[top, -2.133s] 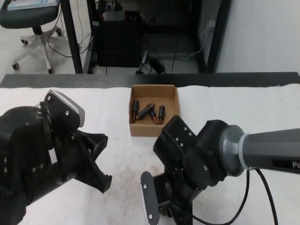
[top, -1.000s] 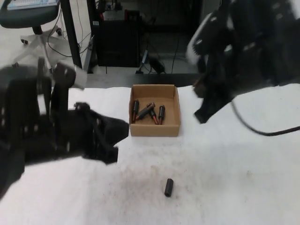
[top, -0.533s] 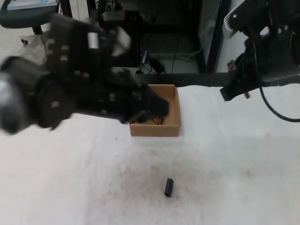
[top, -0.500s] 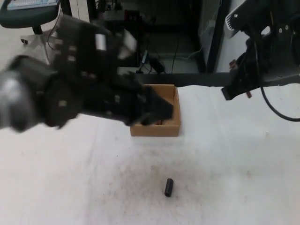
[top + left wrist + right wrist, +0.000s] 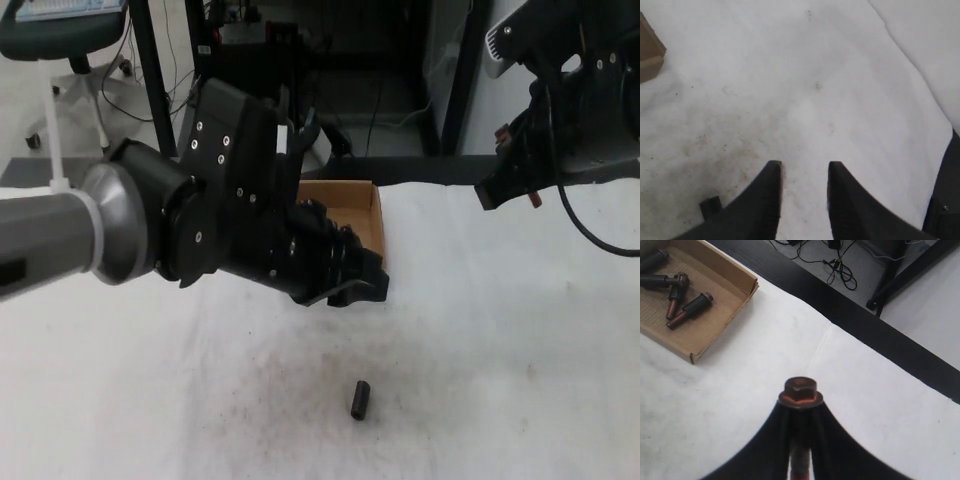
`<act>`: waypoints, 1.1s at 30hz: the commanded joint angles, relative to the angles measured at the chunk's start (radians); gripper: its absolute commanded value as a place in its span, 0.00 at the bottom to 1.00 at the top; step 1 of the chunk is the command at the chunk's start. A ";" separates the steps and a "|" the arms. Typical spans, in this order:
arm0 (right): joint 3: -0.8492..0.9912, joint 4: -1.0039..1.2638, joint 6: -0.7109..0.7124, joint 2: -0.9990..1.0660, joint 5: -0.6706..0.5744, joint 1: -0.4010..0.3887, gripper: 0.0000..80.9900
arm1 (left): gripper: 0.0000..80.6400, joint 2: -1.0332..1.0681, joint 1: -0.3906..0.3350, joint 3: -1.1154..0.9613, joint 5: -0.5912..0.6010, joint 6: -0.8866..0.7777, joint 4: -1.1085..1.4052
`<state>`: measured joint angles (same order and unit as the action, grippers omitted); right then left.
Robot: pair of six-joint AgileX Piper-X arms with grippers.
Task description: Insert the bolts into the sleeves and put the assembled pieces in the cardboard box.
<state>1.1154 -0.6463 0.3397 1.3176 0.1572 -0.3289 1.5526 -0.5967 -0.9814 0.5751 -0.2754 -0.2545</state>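
Cardboard box [image 5: 722, 322] holds several assembled pieces [image 5: 689, 308]; near it one sleeve [image 5: 360, 399] lies empty, left gripper [image 5: 804, 167] apart, right gripper [image 5: 800, 409] clamped on a bolt [image 5: 800, 389].

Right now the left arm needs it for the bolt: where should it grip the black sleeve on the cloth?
Probably across its middle, from straight above: the sleeve lies flat on the cloth, apart from the box, so the open left gripper can straddle its sides, leaving both ends free.

No text, label, number or sign legible, none on the cardboard box [image 5: 355, 200], none on the bench [image 5: 500, 350]
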 commanded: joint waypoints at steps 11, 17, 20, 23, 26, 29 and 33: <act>0.008 0.008 -0.007 -0.013 0.001 0.003 0.02 | 0.18 0.117 -0.003 -0.079 -0.046 -0.003 -0.103; 0.008 0.008 -0.009 -0.013 0.001 0.003 0.02 | 0.27 0.270 -0.035 -0.291 -0.005 0.006 -0.384; 0.008 0.008 -0.029 -0.013 0.001 0.003 0.02 | 0.40 0.337 -0.062 -0.389 -0.037 0.006 -0.499; 0.008 0.008 -0.035 -0.013 0.001 0.003 0.02 | 0.46 0.380 -0.079 -0.474 -0.180 0.006 -0.642; 0.008 0.008 -0.035 -0.013 0.001 0.003 0.02 | 0.46 0.414 -0.083 -0.523 -0.296 0.050 -0.771; 0.008 0.008 -0.035 -0.013 0.001 0.003 0.02 | 0.46 0.431 -0.083 -0.533 -0.378 0.050 -0.869; 0.008 0.008 -0.070 -0.013 0.001 0.003 0.02 | 0.46 0.449 -0.084 -0.533 -0.417 0.045 -0.935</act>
<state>1.1154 -0.6448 0.2908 1.3176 0.1572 -0.3289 2.0020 -0.6777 -1.5045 0.1914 -0.2320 -1.1606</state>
